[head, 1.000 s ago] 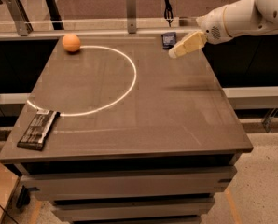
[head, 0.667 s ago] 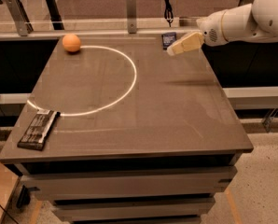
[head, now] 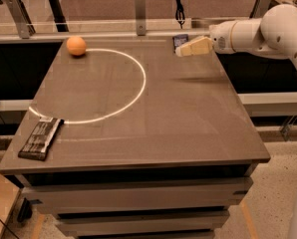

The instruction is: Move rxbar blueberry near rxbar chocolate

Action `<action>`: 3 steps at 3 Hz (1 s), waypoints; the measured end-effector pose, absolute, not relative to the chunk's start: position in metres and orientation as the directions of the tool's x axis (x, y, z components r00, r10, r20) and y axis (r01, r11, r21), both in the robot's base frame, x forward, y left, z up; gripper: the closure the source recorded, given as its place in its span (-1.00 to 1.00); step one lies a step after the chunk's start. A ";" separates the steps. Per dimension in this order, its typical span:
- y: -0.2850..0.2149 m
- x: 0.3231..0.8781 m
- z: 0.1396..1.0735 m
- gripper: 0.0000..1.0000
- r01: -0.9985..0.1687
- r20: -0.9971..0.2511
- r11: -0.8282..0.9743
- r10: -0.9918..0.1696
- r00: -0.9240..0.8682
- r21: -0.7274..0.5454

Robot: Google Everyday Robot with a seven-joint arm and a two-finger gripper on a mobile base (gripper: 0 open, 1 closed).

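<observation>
Step in hand: the grasp. rxbar blueberry (head: 179, 40) sits at the far edge of the table (head: 198, 128), about 1 o'clock. The gripper (head: 184, 50) hovers at its 4 o'clock side, tip still well above the table. Can't tell if the jaws are apart or together. Advice: centre over the bar, square to its short axis, come down flat and avoid nudging it off the back edge. Then carry toward 7 o'clock, where rxbar chocolate (head: 40, 138) lies. The orange (head: 76, 46) at 11 o'clock is clear of that path.
</observation>
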State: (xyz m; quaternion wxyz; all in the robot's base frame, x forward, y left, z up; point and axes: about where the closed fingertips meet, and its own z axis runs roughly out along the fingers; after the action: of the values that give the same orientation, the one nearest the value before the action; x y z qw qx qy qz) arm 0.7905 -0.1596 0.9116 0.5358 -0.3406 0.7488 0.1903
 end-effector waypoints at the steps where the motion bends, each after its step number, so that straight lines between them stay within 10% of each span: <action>1: -0.152 0.797 0.901 -1.00 -0.705 -0.928 0.705 -0.310 -0.208 -0.078; 3: -0.138 0.829 0.874 -1.00 -0.676 -0.930 0.733 -0.296 -0.219 -0.074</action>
State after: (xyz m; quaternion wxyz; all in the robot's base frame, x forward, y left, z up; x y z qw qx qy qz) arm 0.8289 -0.1383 0.8740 0.5369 -0.3197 0.7604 0.1772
